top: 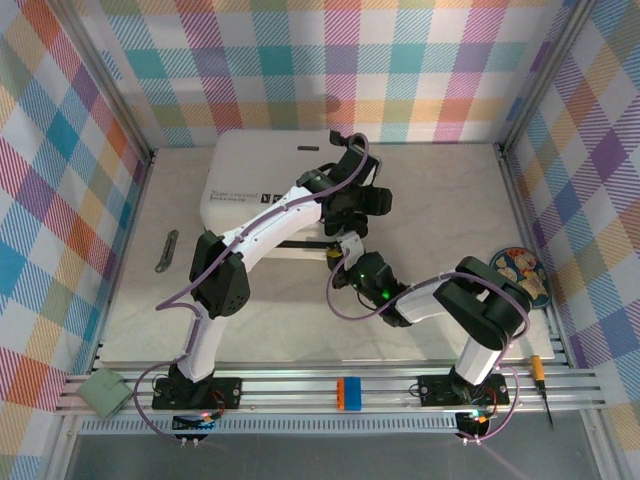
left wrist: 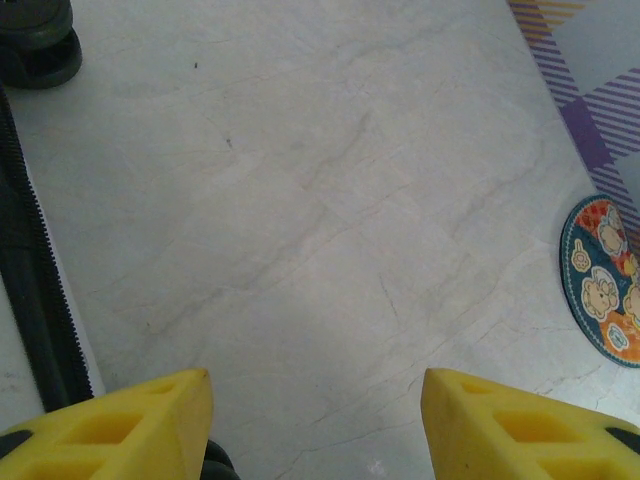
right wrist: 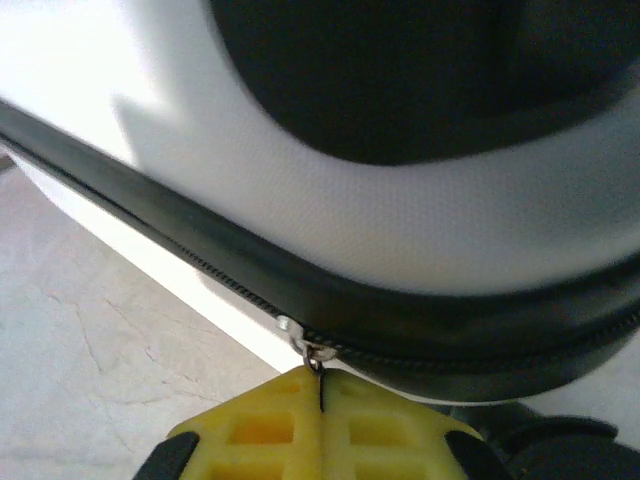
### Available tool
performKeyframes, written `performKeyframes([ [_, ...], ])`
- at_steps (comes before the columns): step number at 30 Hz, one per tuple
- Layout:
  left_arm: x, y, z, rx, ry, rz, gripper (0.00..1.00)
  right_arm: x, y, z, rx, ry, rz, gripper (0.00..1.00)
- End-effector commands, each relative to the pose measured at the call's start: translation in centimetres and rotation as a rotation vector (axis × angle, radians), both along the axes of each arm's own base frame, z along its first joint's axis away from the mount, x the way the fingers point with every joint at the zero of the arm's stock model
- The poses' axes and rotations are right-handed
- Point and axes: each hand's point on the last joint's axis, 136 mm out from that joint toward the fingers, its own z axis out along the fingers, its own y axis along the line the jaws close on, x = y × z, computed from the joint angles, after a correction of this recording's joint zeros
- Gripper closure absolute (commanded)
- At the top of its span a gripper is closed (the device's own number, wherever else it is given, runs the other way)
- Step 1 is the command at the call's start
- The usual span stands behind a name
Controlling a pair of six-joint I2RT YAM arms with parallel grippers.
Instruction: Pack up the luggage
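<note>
Plaid walls close in a pale, marble-patterned bench (top: pixel 450 220), and the luggage (top: pixel 260 175) lies flat at its far side, left of centre, white shell up and both halves closed together.

The right claw (right wrist: pixel 320 395) is pressed together on the small metal zipper pull (right wrist: pixel 315 352) at the near edge of the case, where the black zipper band runs under the curved shell (right wrist: pixel 350 200). The left claw (left wrist: pixel 315 400) stands spread with nothing between its yellow fingers, hanging over bare bench just right of the case, whose zipper edge (left wrist: pixel 30 290) shows at the left of its view.

The shell looks rigid and smooth, likely slippery for foam pads and too broad to span, so the pull tab, the handle or the rim are the sensible holds. The tab is thin and could slip out if drawn off the zipper's line. The case probably slides on the bench, so bracing the shell should help.
</note>
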Motion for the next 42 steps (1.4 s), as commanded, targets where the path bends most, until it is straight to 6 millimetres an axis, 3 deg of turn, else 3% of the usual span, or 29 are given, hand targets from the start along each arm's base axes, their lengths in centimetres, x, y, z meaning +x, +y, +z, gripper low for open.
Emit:
performKeyframes([
  [1, -0.1, 0.4, -1.3, 0.022, 0.026, 0.015, 0.43, 0.3, 0.5, 1.5, 0.035, -0.041, 0.004, 1.00],
  [10, 0.5, -2.2, 3.0, -0.114, -0.068, -0.039, 0.42, -1.7, -0.9, 0.2, -0.034, -0.070, 0.041, 1.00],
  [15, 0.5, -3.4, 3.8, -0.133, -0.089, -0.072, 0.41, -2.2, -1.0, -0.3, -0.031, -0.070, 0.044, 1.00],
  [16, 0.5, -3.7, 3.8, -0.131, -0.090, -0.077, 0.41, -2.4, -0.8, -0.4, -0.035, -0.067, 0.046, 1.00],
  [19, 0.8, -4.1, 3.6, -0.125, -0.101, -0.085, 0.41, -3.1, 0.0, -0.4, -0.046, -0.093, 0.074, 0.80],
  [22, 1.1, -4.9, 2.8, -0.125, -0.123, -0.105, 0.41, -3.2, 0.7, -0.2, -0.051, -0.112, 0.087, 0.68],
  [26, 1.5, -5.2, 1.1, -0.092, -0.131, -0.116, 0.41, -2.8, 1.2, 0.0, -0.031, -0.149, 0.070, 0.62],
  [34, 2.0, -4.0, -1.4, 0.012, -0.095, -0.065, 0.41, -1.7, 1.8, 0.5, -0.004, -0.187, 0.034, 0.57],
  [42, 1.9, -3.5, -1.7, 0.028, -0.072, -0.044, 0.41, -0.3, 2.7, 1.7, 0.014, -0.215, 0.002, 0.56],
])
